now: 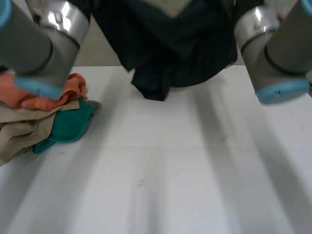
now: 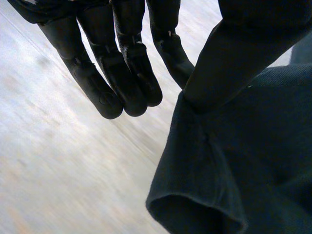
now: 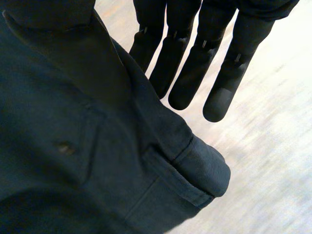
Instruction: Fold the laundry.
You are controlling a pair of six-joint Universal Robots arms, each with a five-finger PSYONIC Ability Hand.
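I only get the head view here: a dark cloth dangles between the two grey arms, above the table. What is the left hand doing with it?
Observer: The left wrist view shows the left hand with its index finger closed against the thumb. The dark cloth hangs pinched between them.
Operator: And the other one?
Observer: The right hand is in the same pose, with the cloth pinched between its thumb and index finger.
Operator: Any clue what garment it is?
Observer: The right wrist view shows a folded, stitched hem at the cloth's edge, just beyond the fingertips. I cannot tell more than that.
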